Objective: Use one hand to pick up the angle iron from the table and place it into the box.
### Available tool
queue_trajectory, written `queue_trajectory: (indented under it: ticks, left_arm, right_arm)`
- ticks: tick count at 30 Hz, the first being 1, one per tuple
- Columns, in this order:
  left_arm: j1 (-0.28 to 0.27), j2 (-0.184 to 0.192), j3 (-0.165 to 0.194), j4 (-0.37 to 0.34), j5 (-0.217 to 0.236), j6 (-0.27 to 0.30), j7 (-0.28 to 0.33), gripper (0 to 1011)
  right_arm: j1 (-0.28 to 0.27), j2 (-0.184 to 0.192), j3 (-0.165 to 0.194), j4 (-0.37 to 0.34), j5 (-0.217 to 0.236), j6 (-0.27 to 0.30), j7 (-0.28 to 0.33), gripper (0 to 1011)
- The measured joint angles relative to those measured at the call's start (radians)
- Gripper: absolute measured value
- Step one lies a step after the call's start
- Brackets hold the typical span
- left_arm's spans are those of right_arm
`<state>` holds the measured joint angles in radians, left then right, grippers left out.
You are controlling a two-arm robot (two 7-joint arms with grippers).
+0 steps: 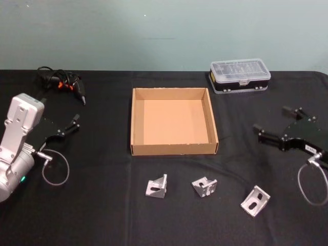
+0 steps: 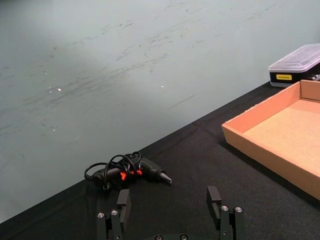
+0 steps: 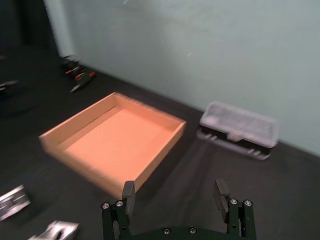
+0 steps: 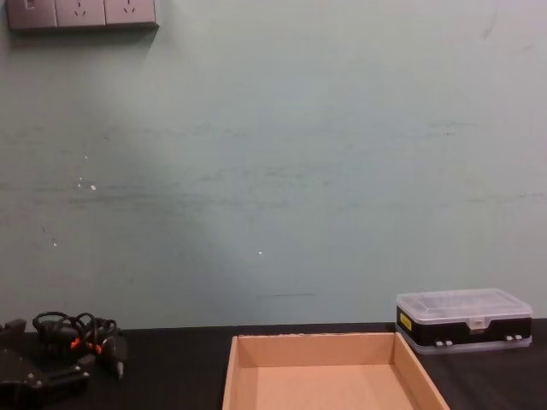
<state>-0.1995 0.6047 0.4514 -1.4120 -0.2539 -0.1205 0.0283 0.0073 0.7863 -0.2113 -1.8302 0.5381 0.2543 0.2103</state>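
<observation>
The right pincer, jaws spread and empty, hangs at the right of the desk. The rightmost angle iron lies near it, toward the robot and slightly inboard, in front of the box. The left pincer, likewise spread, sits farther off.

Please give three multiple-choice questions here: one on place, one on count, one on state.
1. Where, relative to the shallow tan cardboard box, does the clear-lidded black plastic case stand? A. inside it B. beyond its far right corner C. before it
2. How many silver metal angle irons lie on the black table? A. one B. three C. five
3. The box is: A. empty B. holding one iron C. lidded
Answers: B, head view shows it; B, three before the box; A, bare floor. Left gripper, right gripper: idle, open.
</observation>
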Motion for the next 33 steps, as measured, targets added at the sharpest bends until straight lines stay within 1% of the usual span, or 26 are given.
queue_trajectory:
  ticks: [1, 2, 4, 6, 7, 9, 11, 13, 14, 15, 17, 20, 21, 22, 26, 33]
  left_arm:
    - [0.0, 0.0, 0.0, 0.0, 0.0, 0.0, 0.0, 1000]
    - [0.0, 0.0, 0.0, 0.0, 0.0, 0.0, 0.0, 1000]
    - [0.0, 0.0, 0.0, 0.0, 0.0, 0.0, 0.0, 1000]
    - [0.0, 0.0, 0.0, 0.0, 0.0, 0.0, 0.0, 1000]
    - [0.0, 0.0, 0.0, 0.0, 0.0, 0.0, 0.0, 1000]
    - [0.0, 0.0, 0.0, 0.0, 0.0, 0.0, 0.0, 1000]
    - [0.0, 0.0, 0.0, 0.0, 0.0, 0.0, 0.0, 1000]
    - [0.0, 0.0, 0.0, 0.0, 0.0, 0.0, 0.0, 1000]
    - [0.0, 0.0, 0.0, 0.0, 0.0, 0.0, 0.0, 1000]
    - [0.0, 0.0, 0.0, 0.0, 0.0, 0.0, 0.0, 1000]
    - [0.0, 0.0, 0.0, 0.0, 0.0, 0.0, 0.0, 1000]
    - [0.0, 0.0, 0.0, 0.0, 0.0, 0.0, 0.0, 1000]
    - [0.0, 0.0, 0.0, 0.0, 0.0, 0.0, 0.0, 1000]
    - [0.0, 0.0, 0.0, 0.0, 0.0, 0.0, 0.0, 1000]
    - [0.0, 0.0, 0.0, 0.0, 0.0, 0.0, 0.0, 1000]
    - [0.0, 0.0, 0.0, 0.0, 0.0, 0.0, 0.0, 1000]
  right_arm:
    - [-0.008, 0.014, 0.009, -0.017, 0.026, 0.037, 0.028, 1003]
    - [-0.008, 0.014, 0.009, -0.017, 0.026, 0.037, 0.028, 1003]
    - [-0.024, 0.034, 0.025, -0.042, 0.071, 0.104, 0.073, 1003]
    - [-0.032, 0.043, 0.03, -0.052, 0.091, 0.133, 0.09, 1003]
    - [-0.039, 0.052, 0.033, -0.06, 0.11, 0.162, 0.103, 1003]
    - [-0.046, 0.061, 0.035, -0.067, 0.128, 0.186, 0.113, 1003]
    - [-0.053, 0.071, 0.035, -0.072, 0.146, 0.211, 0.122, 1003]
    - [-0.062, 0.089, 0.028, -0.081, 0.177, 0.253, 0.133, 1003]
    - [-0.062, 0.089, 0.028, -0.081, 0.177, 0.253, 0.133, 1003]
    - [-0.064, 0.098, 0.022, -0.086, 0.186, 0.27, 0.135, 1003]
    - [-0.065, 0.107, 0.014, -0.089, 0.193, 0.286, 0.137, 1003]
    - [-0.059, 0.127, -0.013, -0.091, 0.197, 0.319, 0.141, 1003]
    - [-0.059, 0.127, -0.013, -0.091, 0.197, 0.319, 0.141, 1003]
    - [-0.054, 0.134, -0.025, -0.089, 0.197, 0.327, 0.142, 1003]
    - [-0.039, 0.146, -0.058, -0.076, 0.186, 0.335, 0.141, 1003]
    - [-0.016, 0.15, -0.097, -0.05, 0.169, 0.332, 0.14, 1003]
